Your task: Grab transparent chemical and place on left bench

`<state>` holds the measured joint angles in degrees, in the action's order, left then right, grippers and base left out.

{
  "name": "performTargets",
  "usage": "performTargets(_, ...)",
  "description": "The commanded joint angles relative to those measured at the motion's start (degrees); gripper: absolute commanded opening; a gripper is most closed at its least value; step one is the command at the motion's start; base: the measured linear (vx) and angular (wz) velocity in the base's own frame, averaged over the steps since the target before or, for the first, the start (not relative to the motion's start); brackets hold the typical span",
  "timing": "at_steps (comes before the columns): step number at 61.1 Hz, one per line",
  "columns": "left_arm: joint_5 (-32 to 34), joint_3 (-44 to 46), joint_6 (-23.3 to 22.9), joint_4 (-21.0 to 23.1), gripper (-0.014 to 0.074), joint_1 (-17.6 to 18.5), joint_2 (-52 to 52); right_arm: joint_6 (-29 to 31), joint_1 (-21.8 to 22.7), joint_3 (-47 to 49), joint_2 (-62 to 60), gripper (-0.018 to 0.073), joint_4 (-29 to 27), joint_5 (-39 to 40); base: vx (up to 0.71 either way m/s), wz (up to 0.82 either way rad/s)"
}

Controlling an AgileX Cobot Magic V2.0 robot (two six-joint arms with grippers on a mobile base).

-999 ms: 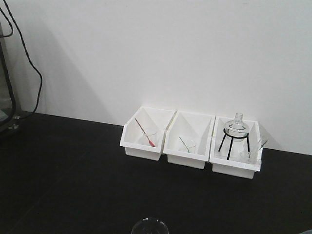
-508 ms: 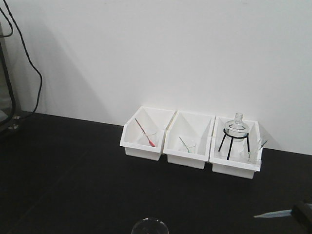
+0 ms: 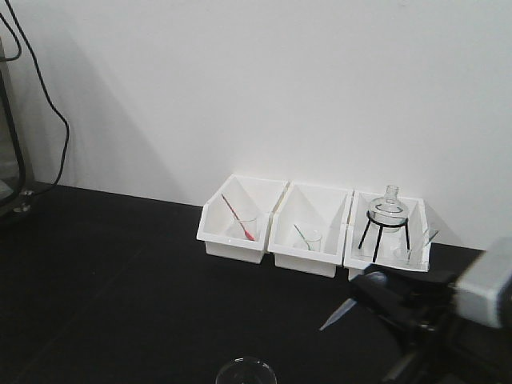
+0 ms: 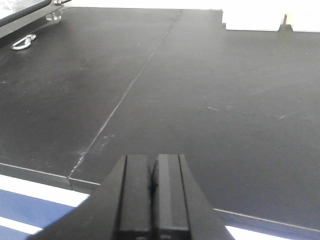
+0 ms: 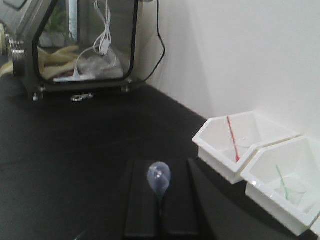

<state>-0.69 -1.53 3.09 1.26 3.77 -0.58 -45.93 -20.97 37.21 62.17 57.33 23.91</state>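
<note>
Dropper (image 3: 336, 316) of clear liquid sits lower right in the front view, long axis pointing left over the black bench (image 3: 120, 280), clamped in the right claw (image 5: 161, 166). Left claw (image 4: 154, 190) pinched together, holding nothing, farther off.

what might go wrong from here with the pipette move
1. The clear plastic pipette is pinched near its soft bulb in the right gripper's jaws; it may slip, or get squeezed and drip.
2. Swinging left, it could clip the round glass rim at the front view's bottom edge, or the white plastic bin beside the arm.
</note>
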Motion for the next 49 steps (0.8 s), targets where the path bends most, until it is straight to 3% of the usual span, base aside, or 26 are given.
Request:
performTargets(1, 4.49, -0.93, -0.45, 0.04, -0.0004, 0.1, -1.1, 4.58, -6.5, 5.15, 3.26, -0.0001, -5.42, -5.48, 0.0, 0.0)
performTargets(11, 4.49, -0.93, -0.45, 0.04, -0.0004, 0.1, -1.1, 8.01, -12.34, 10.36, 11.69, -0.0001, -6.68, -6.51, 0.0, 0.0)
performTargets(33, 4.49, -0.93, -0.45, 0.04, -0.0004, 0.1, -1.1, 8.43, -12.72, 12.89, 25.65, 0.0022, -6.5, 0.77, 0.0, 0.0)
performTargets(49, 4.49, -0.93, -0.45, 0.04, -0.0004, 0.1, -1.1, 8.43, -12.72, 12.89, 29.5, 0.0143, -6.5, 4.19, 0.0, 0.0)
